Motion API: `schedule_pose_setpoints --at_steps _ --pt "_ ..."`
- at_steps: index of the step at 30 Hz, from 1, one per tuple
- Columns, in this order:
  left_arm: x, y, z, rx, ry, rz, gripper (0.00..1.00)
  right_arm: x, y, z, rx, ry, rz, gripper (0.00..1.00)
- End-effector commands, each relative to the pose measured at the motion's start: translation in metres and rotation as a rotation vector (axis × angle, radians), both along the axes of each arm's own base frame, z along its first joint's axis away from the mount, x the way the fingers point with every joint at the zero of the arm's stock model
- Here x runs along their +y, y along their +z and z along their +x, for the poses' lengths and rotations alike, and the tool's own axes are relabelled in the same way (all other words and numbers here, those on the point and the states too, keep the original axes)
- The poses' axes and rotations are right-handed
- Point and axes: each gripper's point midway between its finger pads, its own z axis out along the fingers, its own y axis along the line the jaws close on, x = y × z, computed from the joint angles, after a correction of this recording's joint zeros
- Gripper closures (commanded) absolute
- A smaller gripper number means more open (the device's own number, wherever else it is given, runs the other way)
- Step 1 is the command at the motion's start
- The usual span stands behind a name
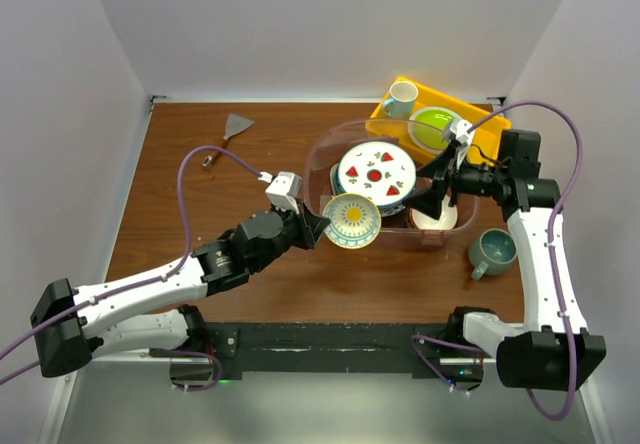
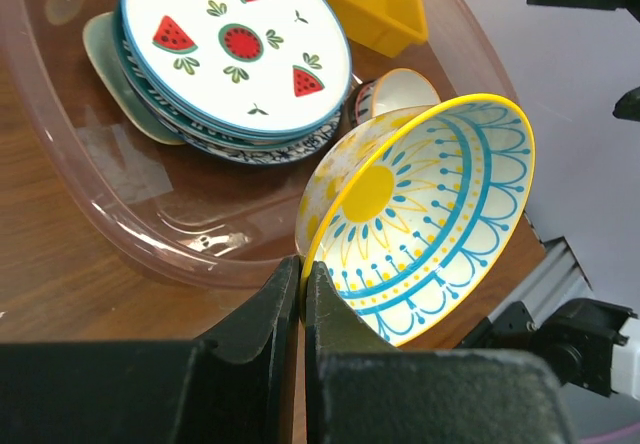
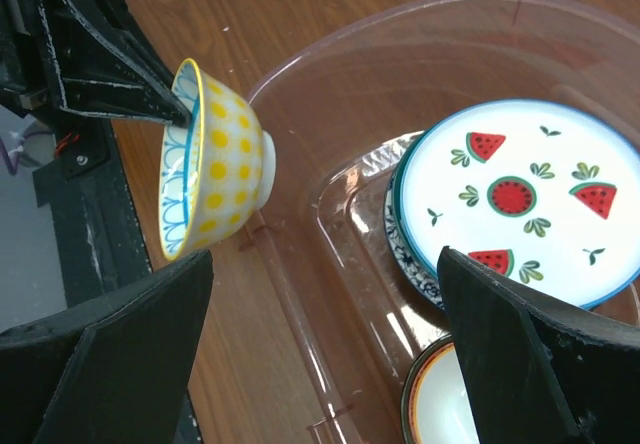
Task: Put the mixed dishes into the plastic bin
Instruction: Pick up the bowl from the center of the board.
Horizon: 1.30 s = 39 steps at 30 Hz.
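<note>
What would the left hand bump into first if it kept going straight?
Probably the near wall of the bin, by the bowl it grips. The plates sit farther in. Height is unclear.

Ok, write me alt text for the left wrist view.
The left claw, shut on the rim of a yellow bowl with blue patterning inside, holds it tilted by the edge of the clear plastic bin. Inside the bin sits a stack of plates, the watermelon plate on top.

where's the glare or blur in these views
left wrist: white glare patches on the floor of the clear bin, left tool dark and soft up close; right wrist: sheen on the bin floor, right tool's fingers near-black, unfocused; top external: even light, all sharp
</note>
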Motion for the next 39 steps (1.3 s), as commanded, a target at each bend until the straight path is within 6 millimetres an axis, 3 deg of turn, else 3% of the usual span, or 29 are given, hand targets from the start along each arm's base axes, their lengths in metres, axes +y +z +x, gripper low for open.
schedule_pose_setpoints --at_steps 1,9,15,24,26,33,39 --pt "0.0 0.061 0.023 -0.122 0.087 -0.122 1.0 0.005 0.011 -0.001 0.028 0.031 0.026 0.02" --pt "0.009 0.068 0.037 -0.157 0.181 -0.121 1.0 0.017 0.01 -0.004 0.04 0.051 0.003 0.02" --pt "0.019 0.069 0.052 -0.168 0.287 -0.111 1.0 0.037 0.011 -0.01 0.034 0.088 -0.033 0.02" --pt "0.024 0.077 0.073 -0.169 0.429 -0.128 1.0 0.055 0.021 0.0 0.043 0.066 -0.046 0.02" --pt "0.017 0.08 0.076 -0.161 0.426 -0.14 1.0 0.064 0.021 0.007 0.017 0.038 -0.063 0.02" --pt "0.005 0.08 0.078 -0.104 0.427 -0.202 1.0 0.054 0.018 0.057 -0.053 -0.262 -0.116 0.04" --pt "-0.002 0.075 0.079 -0.04 0.439 -0.239 1.0 0.066 0.011 0.077 -0.043 -0.311 -0.131 0.21"
